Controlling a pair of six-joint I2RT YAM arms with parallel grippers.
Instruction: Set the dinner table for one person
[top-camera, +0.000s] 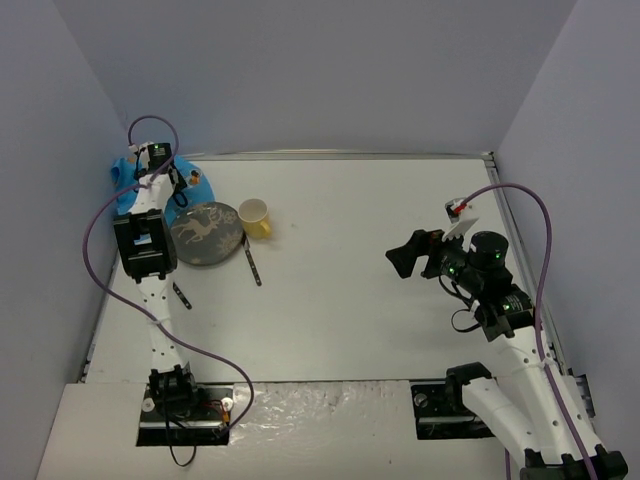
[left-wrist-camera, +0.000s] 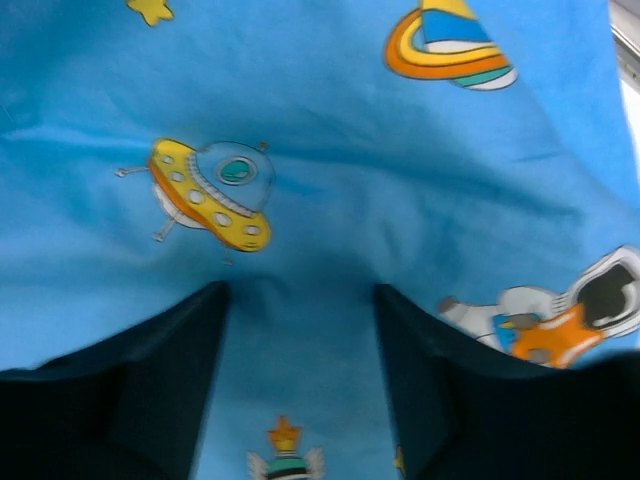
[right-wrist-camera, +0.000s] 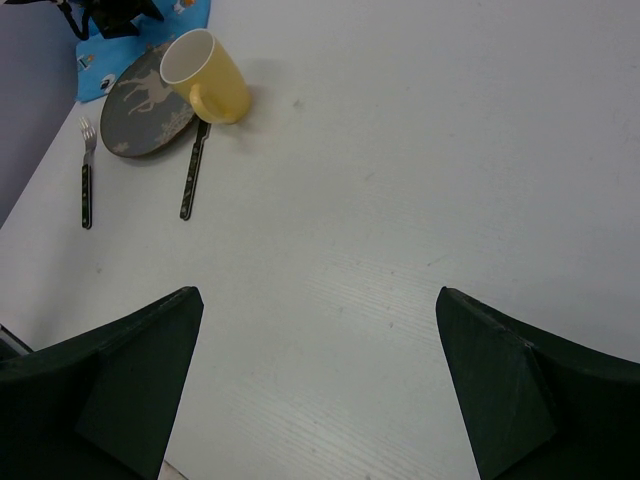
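Observation:
A blue cartoon-printed cloth (left-wrist-camera: 330, 120) lies crumpled at the far left corner of the dinner table (top-camera: 360, 250). My left gripper (left-wrist-camera: 300, 290) presses down into it. Its jaws stand partway closed, a gap still showing, and a fold of cloth puckers between the fingertips. Next to the cloth sits a dark plate with a deer print (top-camera: 206, 234). A yellow mug (top-camera: 254, 217) stands at the plate's right, with a knife (top-camera: 253, 265) below it. A fork (top-camera: 181, 295) lies at the left. My right gripper (right-wrist-camera: 317, 292) hangs open above bare table at the right, holding nothing.
Blue-grey walls close in the table on the left, back and right. The left arm's purple cable (top-camera: 100, 225) loops beside the plate. The right arm's cable (top-camera: 545, 250) arcs along the right edge. Both arm bases (top-camera: 180, 400) sit at the near edge.

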